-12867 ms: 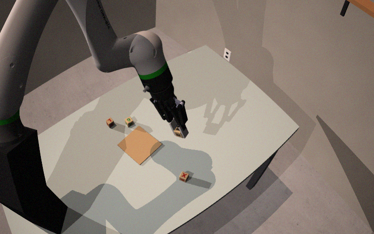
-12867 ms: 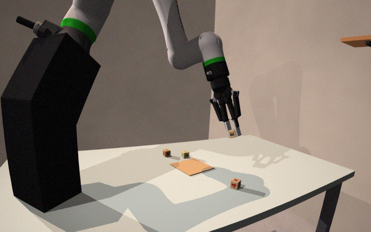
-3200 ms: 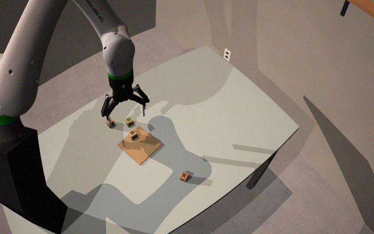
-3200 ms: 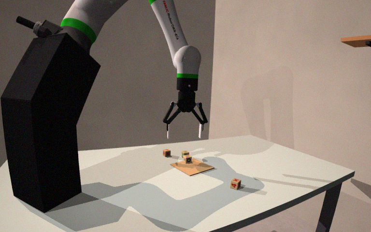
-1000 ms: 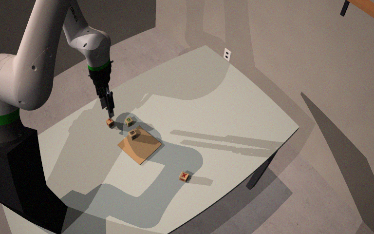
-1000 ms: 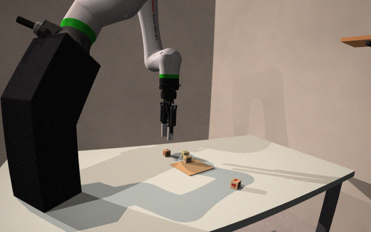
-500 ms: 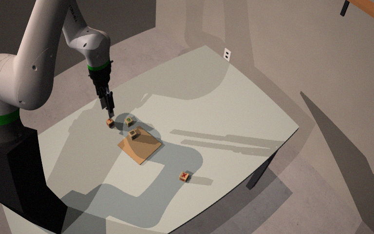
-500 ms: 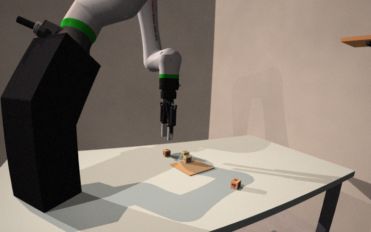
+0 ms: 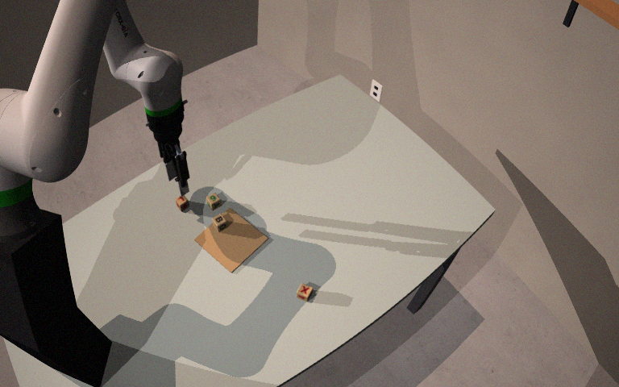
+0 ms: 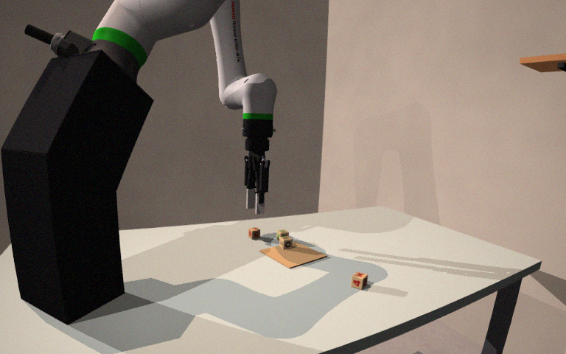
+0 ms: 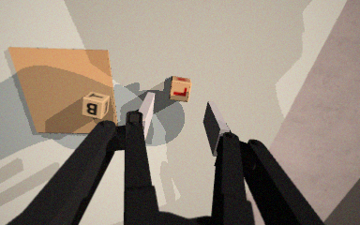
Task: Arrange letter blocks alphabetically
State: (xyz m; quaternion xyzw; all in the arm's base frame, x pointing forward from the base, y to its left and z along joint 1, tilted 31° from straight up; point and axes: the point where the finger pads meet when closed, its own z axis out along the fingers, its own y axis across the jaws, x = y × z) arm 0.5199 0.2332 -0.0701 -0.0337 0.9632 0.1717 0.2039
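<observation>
My gripper (image 9: 184, 190) (image 10: 254, 207) (image 11: 179, 108) hangs above the table with its fingers partly open and nothing between them. Just beyond its tips lies a block with a red L (image 9: 181, 202) (image 10: 253, 232) (image 11: 180, 88) on top, on the bare table off the mat. A block with a green 9 (image 9: 213, 201) (image 10: 282, 233) lies beside it near the mat's corner, also off the mat; the wrist view does not show it. A block with a black B (image 9: 219, 222) (image 10: 285, 242) (image 11: 96, 105) sits on the orange mat (image 9: 237, 251) (image 10: 300, 257) (image 11: 52, 70) near that corner. A block with a red X (image 9: 304, 292) (image 10: 359, 280) lies far off, toward the table's near edge.
The pale table (image 9: 365, 182) (image 10: 438, 258) bears only the mat and the blocks. The robot's black pedestal (image 10: 62, 187) stands at the left end of the table.
</observation>
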